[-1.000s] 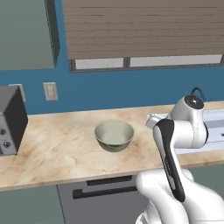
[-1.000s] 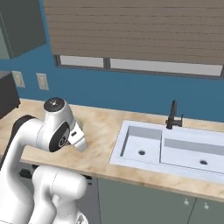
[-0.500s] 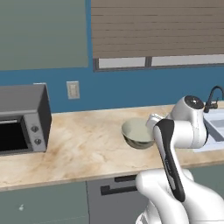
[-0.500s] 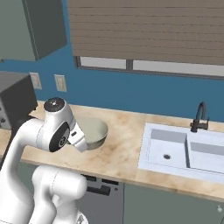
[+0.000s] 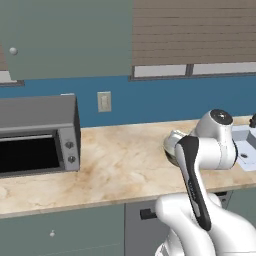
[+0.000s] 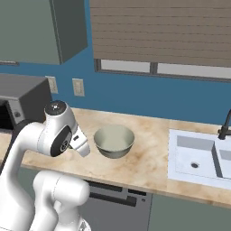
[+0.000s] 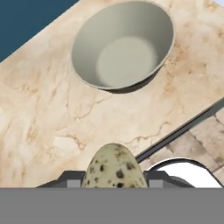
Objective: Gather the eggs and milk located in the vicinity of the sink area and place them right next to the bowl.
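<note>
In the hand view a speckled whitish egg (image 7: 114,168) sits between my gripper's (image 7: 114,180) two dark fingers, which are shut on it. Past the egg, the grey-green bowl (image 7: 124,43) stands upright on the marble counter (image 7: 39,109). From the right base view, the bowl (image 6: 113,140) is just right of my folded hand (image 6: 81,145), with the white sink (image 6: 198,158) and its black faucet (image 6: 224,124) further right. In the left base view the arm hides most of the bowl (image 5: 169,143). The milk is out of view.
A dark toaster oven (image 5: 37,135) stands at the counter's left end, also at the left edge of the right base view as the oven (image 6: 22,101). A wall outlet (image 5: 104,101) sits above the counter. The counter's front edge (image 7: 183,127) runs close under my hand.
Both base views have shifted: the bowl and sink slid right in the pictures and the toaster oven came into view, so the base has driven left. The arm keeps its folded pose.
</note>
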